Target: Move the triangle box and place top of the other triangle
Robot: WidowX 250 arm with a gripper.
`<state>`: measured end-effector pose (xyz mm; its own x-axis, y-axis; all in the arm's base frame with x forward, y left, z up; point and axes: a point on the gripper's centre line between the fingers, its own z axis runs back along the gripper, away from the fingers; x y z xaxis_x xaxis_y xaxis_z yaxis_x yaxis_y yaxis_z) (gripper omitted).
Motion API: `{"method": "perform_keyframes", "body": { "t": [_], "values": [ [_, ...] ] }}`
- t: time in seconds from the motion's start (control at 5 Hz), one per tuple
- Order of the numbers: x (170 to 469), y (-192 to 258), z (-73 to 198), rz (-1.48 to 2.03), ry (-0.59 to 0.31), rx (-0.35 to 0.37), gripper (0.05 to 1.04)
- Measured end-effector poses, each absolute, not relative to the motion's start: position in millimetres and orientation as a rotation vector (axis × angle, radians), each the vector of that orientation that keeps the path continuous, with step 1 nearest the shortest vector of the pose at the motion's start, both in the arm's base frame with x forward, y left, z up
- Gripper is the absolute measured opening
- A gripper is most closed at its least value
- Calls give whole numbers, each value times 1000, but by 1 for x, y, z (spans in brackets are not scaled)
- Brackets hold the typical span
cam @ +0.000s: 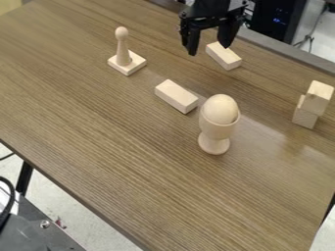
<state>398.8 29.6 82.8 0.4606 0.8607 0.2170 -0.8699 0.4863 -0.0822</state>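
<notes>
The gripper hangs at the top of the view, open, its two fingers apart and pointing down. Just right of and below the fingertips, a pale rectangular wooden block lies on the table; whether the fingers are above it or behind it, I cannot tell. A second rectangular block lies flat near the middle, apart from the gripper. On the right, an upper block rests against or on a lower block. All these blocks look rectangular rather than triangular.
A wooden peg with a round head stands on a square base at the upper left. A wooden cup holding an egg shape stands right of centre. The brown table has its edge running along the lower left.
</notes>
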Motion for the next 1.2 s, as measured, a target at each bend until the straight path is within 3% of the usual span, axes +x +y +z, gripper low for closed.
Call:
{"method": "perform_keyframes", "body": {
  "t": [1.2],
  "values": [
    [451, 30, 52, 1056, -218, 59, 1000]
  ]
}}
